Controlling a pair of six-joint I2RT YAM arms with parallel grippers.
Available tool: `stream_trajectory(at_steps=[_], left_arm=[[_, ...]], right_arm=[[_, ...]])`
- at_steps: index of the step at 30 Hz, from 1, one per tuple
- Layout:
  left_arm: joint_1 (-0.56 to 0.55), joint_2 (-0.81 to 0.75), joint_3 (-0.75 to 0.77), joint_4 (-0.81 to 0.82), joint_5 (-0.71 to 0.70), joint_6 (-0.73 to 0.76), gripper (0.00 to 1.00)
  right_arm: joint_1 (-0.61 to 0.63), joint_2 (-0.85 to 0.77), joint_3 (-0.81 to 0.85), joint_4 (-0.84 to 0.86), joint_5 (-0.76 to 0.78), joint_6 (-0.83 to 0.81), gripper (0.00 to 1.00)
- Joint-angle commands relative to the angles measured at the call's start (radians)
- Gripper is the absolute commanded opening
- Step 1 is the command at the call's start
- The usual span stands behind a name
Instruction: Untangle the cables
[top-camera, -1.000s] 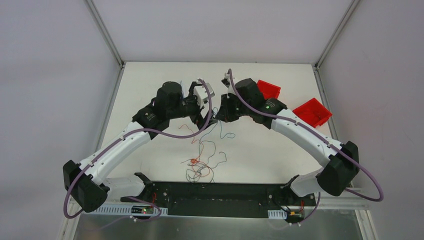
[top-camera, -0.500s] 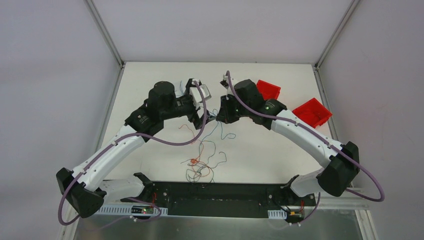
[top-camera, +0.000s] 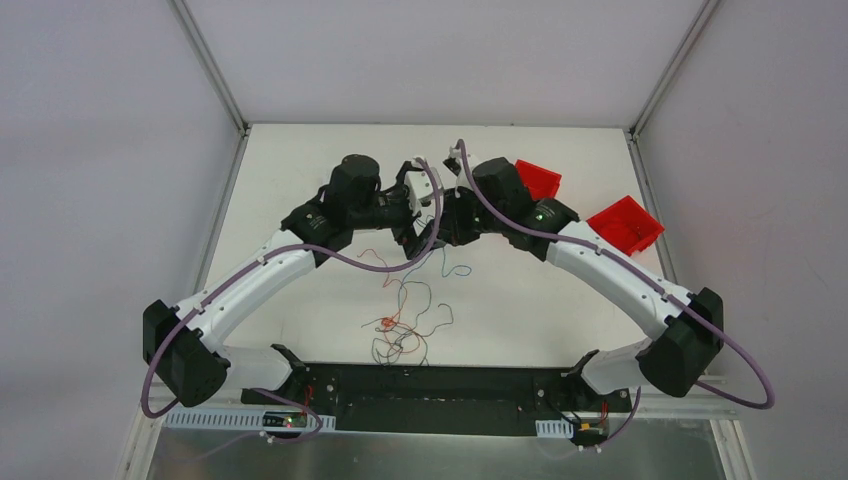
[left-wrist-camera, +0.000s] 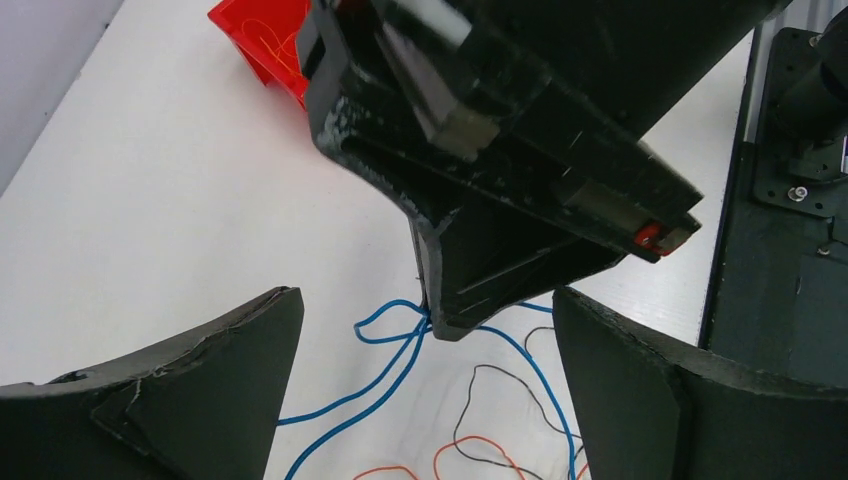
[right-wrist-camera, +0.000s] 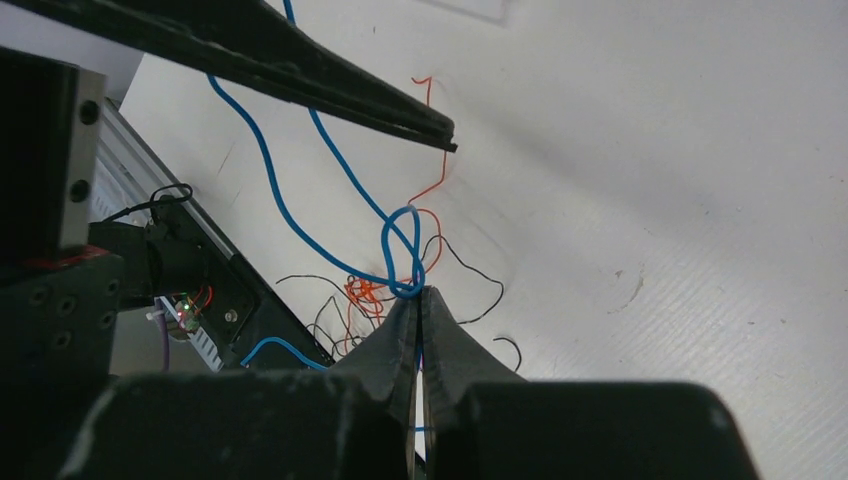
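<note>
Left wrist view: the blue cable (left-wrist-camera: 395, 304) is being pinched by the closed right gripper (left-wrist-camera: 447, 322), centred between the wide-apart fingers of the left gripper (left-wrist-camera: 425, 303), its strands trailing toward 7 o'clock.

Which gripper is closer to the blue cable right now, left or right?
Right. The right gripper is shut on the blue cable, pinching it just below its loop. The left gripper is open, its jaws standing either side of the right one's tip.
</note>
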Motion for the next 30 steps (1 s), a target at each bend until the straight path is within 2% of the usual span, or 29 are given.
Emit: stream_trajectory(at_steps=[1, 12, 17, 21, 24, 27, 30], left_arm=[[-0.017, -0.016, -0.005, 0.058, 0.048, -0.040, 1.00], [-0.019, -0.051, -0.149, 0.271, -0.033, -0.198, 1.00], [-0.019, -0.056, -0.182, 0.308, -0.052, -0.221, 0.92], [-0.019, -0.049, -0.183, 0.311, -0.042, -0.224, 0.81], [-0.019, -0.047, -0.182, 0.317, -0.041, -0.227, 0.80], [-0.019, -0.045, -0.182, 0.328, -0.054, -0.229, 0.64], [-0.019, -0.040, -0.179, 0.322, -0.059, -0.228, 0.37]], right_arm=[[-0.007, -0.068, 0.022, 0.036, 0.018, 0.025, 0.00], [-0.018, -0.141, -0.035, 0.161, 0.053, 0.154, 0.00], [-0.028, -0.158, -0.040, 0.157, 0.042, 0.186, 0.00], [-0.035, -0.158, -0.042, 0.147, 0.030, 0.236, 0.00], [-0.037, -0.159, -0.044, 0.147, 0.020, 0.254, 0.00], [-0.038, -0.162, -0.050, 0.147, 0.004, 0.267, 0.00], [-0.039, -0.167, -0.054, 0.144, 0.005, 0.274, 0.00]])
